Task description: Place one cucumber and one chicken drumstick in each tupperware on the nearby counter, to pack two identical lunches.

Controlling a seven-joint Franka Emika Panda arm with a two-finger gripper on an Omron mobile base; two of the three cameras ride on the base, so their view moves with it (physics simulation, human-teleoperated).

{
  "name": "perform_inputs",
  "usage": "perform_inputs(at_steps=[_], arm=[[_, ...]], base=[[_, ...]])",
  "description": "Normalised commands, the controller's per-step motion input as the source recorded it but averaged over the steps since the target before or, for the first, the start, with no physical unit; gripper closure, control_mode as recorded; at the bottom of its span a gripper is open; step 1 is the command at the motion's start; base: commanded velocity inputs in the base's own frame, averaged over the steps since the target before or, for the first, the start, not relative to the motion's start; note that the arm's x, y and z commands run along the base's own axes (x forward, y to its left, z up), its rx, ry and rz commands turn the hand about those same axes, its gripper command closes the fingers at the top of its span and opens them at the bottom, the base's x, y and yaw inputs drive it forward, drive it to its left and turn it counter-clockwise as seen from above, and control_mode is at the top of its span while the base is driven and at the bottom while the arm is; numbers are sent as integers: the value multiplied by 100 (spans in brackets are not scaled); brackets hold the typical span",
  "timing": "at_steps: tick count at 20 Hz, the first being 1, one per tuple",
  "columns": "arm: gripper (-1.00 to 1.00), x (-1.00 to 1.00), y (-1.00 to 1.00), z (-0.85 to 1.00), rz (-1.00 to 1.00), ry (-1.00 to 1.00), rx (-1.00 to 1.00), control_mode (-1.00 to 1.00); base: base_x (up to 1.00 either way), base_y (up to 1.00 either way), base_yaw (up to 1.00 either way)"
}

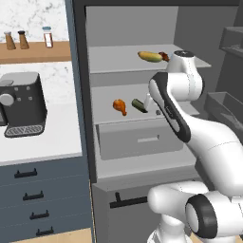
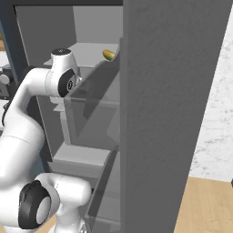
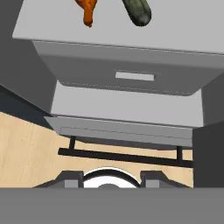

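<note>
Fingertips (image 3: 69,177) of the gripper (image 3: 110,178) rise at the bottom of the hand view, standing apart with nothing between them: the jaws are open and empty. Beyond them, from near to far: a black bar handle (image 3: 122,156) on a lower grey front, a grey drawer (image 3: 131,70) with a recessed pull, and the edge of a fridge shelf (image 3: 52,33). On that shelf, at the top of the view, lie the chicken drumstick (image 3: 87,11) to the left and the cucumber (image 3: 138,11) to the right. They are close but apart, and both are well clear of the fingertips. Wooden floor (image 3: 26,135) shows at lower left.

Left base view, left to right: a wall shelf (image 1: 33,51) with shakers (image 1: 16,40); the white counter (image 1: 47,137) carrying a dark coffee machine (image 1: 21,104), over blue-grey cabinet drawers (image 1: 33,194); then the open fridge (image 1: 133,28). Its upper shelf holds a yellow vegetable (image 1: 149,57). On the middle shelf the orange drumstick lies left of the dark green cucumber, above the drawer. The arm (image 1: 175,114) crosses in front of this shelf just right of the cucumber.

Right base view, left to right: the arm, the fridge interior with the yellow vegetable, and the open fridge door (image 2: 173,113) with its door bin (image 2: 91,104).
</note>
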Motion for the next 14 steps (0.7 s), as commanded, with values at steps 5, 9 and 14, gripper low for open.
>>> perform_inputs(at_steps=[5, 9, 14], arm=[[-100, 0, -13, 0, 5, 0, 1, -100], [-100, 0, -19, -14, 16, -11, -1, -100], [-100, 25, -4, -26, 17, -21, -8, -100]], base=[[0, 0, 0], [0, 0, 0], [0, 0, 0]])
